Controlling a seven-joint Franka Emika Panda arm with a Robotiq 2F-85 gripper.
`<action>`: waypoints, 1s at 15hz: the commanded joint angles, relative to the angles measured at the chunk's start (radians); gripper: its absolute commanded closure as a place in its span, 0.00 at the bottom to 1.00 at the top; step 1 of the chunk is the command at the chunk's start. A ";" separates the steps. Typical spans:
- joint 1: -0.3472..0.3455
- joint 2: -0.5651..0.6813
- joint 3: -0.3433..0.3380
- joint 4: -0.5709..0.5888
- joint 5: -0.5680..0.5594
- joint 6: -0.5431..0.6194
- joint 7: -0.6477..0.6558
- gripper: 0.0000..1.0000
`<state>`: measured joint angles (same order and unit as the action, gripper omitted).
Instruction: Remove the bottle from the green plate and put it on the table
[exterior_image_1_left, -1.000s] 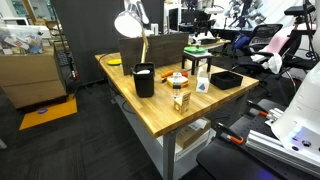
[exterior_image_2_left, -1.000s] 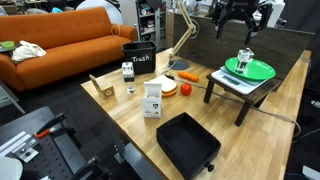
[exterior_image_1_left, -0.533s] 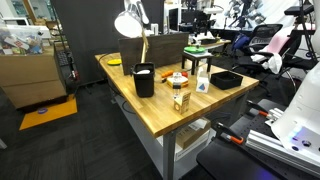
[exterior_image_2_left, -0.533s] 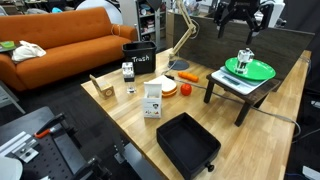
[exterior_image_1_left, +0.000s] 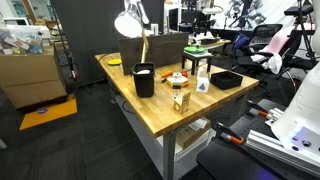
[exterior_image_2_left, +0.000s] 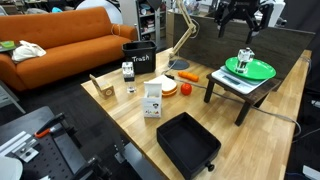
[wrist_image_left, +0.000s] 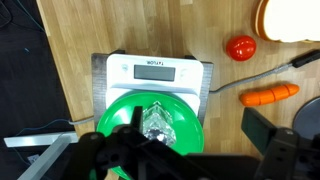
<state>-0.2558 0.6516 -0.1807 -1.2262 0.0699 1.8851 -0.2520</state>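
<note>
A small clear bottle (wrist_image_left: 158, 122) stands upright on the bright green plate (wrist_image_left: 125, 118), which rests on a white scale (wrist_image_left: 160, 70). In an exterior view the bottle (exterior_image_2_left: 245, 57) and the green plate (exterior_image_2_left: 258, 69) sit raised on a small black stand (exterior_image_2_left: 232, 87) on the wooden table (exterior_image_2_left: 120, 118). My gripper (exterior_image_2_left: 240, 20) hangs open well above the bottle and holds nothing. In the wrist view one finger is over the plate and the other is off to its right. In an exterior view the plate (exterior_image_1_left: 192, 49) and the gripper (exterior_image_1_left: 203, 14) are small and far off.
A black tray (exterior_image_2_left: 188, 143), a white carton (exterior_image_2_left: 152, 100), a black trash bin (exterior_image_2_left: 138, 58), a desk lamp (exterior_image_2_left: 185, 30), a carrot (wrist_image_left: 270, 95) and a tomato (wrist_image_left: 240, 46) stand on the table. A cable (exterior_image_2_left: 285, 116) runs across it. An orange sofa (exterior_image_2_left: 60, 45) is behind.
</note>
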 joint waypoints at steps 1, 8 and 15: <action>-0.027 0.102 0.018 0.162 -0.006 -0.063 0.108 0.00; -0.046 0.269 0.004 0.372 0.003 -0.189 0.391 0.00; -0.038 0.275 -0.002 0.375 0.001 -0.199 0.432 0.00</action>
<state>-0.2936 0.9273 -0.1822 -0.8505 0.0706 1.6860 0.1802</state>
